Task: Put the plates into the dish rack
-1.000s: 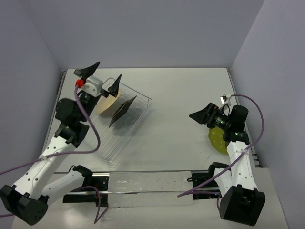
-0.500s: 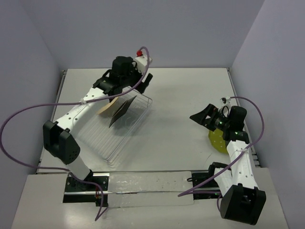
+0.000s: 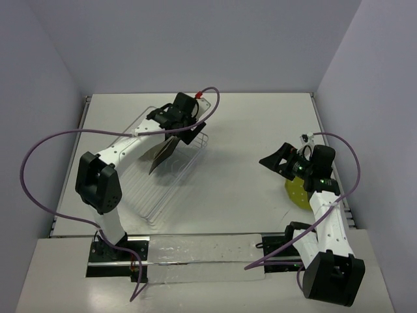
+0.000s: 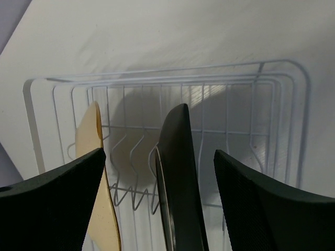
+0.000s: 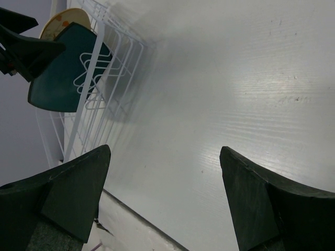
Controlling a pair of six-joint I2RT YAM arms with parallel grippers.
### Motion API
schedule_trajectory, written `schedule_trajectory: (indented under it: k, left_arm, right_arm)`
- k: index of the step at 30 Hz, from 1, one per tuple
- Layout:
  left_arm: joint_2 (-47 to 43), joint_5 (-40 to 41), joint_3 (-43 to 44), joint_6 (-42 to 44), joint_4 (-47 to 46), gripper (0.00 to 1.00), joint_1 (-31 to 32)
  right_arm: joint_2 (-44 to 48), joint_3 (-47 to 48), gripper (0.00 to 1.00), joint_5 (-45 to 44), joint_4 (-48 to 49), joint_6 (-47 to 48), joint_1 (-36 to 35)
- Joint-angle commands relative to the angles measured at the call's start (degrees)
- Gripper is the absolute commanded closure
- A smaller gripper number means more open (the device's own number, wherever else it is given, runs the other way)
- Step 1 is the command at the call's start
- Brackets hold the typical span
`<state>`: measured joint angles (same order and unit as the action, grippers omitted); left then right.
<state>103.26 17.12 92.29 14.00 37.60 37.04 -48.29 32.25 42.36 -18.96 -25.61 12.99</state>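
Lavender walls enclosed the white table (image 3: pixel 254 124). By its right edge the yellow-green dotted plate (image 3: pixel 296 194) lay flat, the right gripper (image 5: pixel 163 157) spread empty near it. Probably stiff, slick and breakable, it wanted a pinch at the rim. Toward the far left corner the dish rack (image 4: pixel 293 104) held the teal plate (image 4: pixel 178 172) and cream plate (image 4: pixel 91 136) on edge, the left gripper (image 4: pixel 159 154) hanging open over the teal one.

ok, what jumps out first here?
Two plates stand on edge in the dish rack at left: the teal plate and the cream plate, with the open left gripper lined up over the teal one. The yellow-green plate lies at right, partly hidden under the right arm, not yet loaded.
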Motion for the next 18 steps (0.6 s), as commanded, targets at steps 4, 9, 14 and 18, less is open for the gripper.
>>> schedule_trajectory:
  k: [4, 9, 14, 18]
  left_arm:
    - [0.40, 2.77, 2.79, -0.11, 5.27, 0.15, 1.29]
    - [0.06, 5.35, 2.10, -0.15, 6.45, 0.30, 1.53]
    - [0.10, 5.88, 3.14, -1.45, 8.52, 0.52, 2.13]
    - [-0.23, 7.63, 2.55, -2.38, 9.33, 0.63, 2.63]
  right_arm:
    - [-0.64, 1.83, 0.08, -0.37, 0.94, 0.89, -0.69]
    - [-0.36, 1.68, 0.08, -1.00, 1.08, 1.00, -0.69]
    - [-0.07, 1.24, 0.08, -0.84, 2.12, 0.60, -0.75]
    - [-0.45, 1.29, 0.08, -0.78, 2.12, 0.65, -0.73]
